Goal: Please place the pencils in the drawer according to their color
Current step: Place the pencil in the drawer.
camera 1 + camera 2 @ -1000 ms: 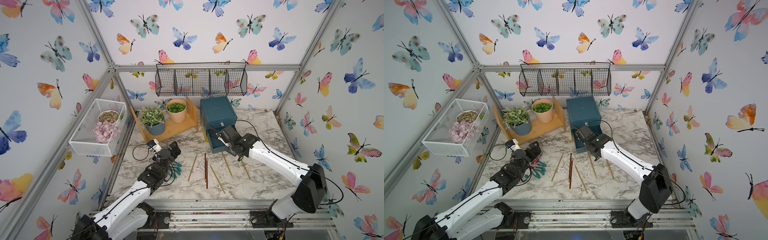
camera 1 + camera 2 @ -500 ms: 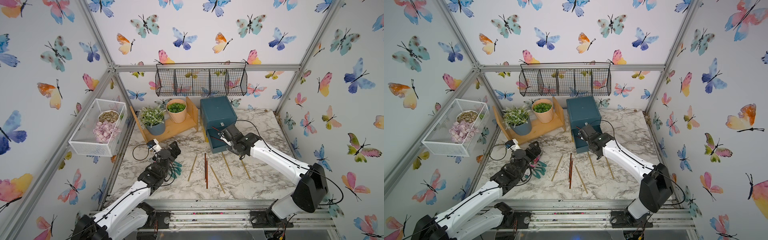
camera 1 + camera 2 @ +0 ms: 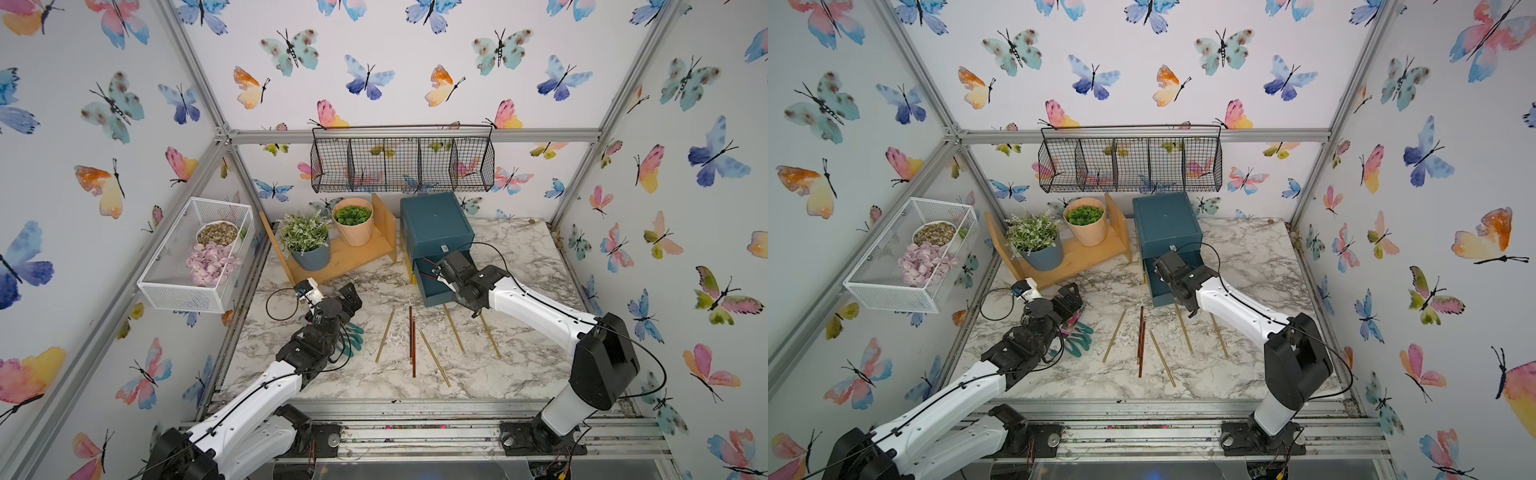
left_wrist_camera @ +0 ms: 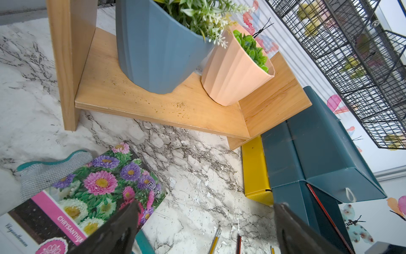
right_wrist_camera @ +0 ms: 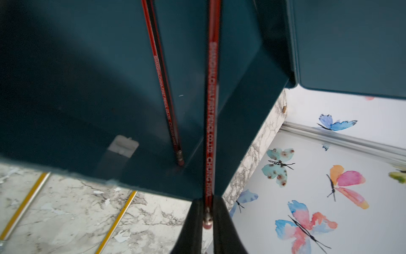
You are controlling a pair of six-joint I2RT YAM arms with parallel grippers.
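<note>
The dark-teal chest [image 3: 434,226] stands at the back, and its middle drawer [image 3: 436,293] is pulled out. My right gripper [image 5: 207,211] is over that drawer, shut on the eraser end of a red pencil [image 5: 212,110] that slants down into it. A second red pencil [image 5: 163,88] lies inside the drawer. On the marble lie two red pencils [image 3: 411,340] side by side and several gold pencils [image 3: 385,334] in front of the chest. My left gripper [image 4: 205,209] hovers open over the table to the left, holding nothing. The yellow bottom drawer [image 4: 254,167] sticks out slightly.
A wooden shelf [image 3: 349,257] carries a blue pot [image 3: 309,255] and a peach pot [image 3: 353,226] left of the chest. A black wire basket [image 3: 403,164] hangs above, and a white mesh basket [image 3: 195,257] is on the left wall. A teal glove [image 3: 353,338] and a seed packet [image 4: 87,193] lie under my left arm.
My right gripper has shifted slightly toward the chest with the red pencil over the open drawer. The left arm has not moved.
</note>
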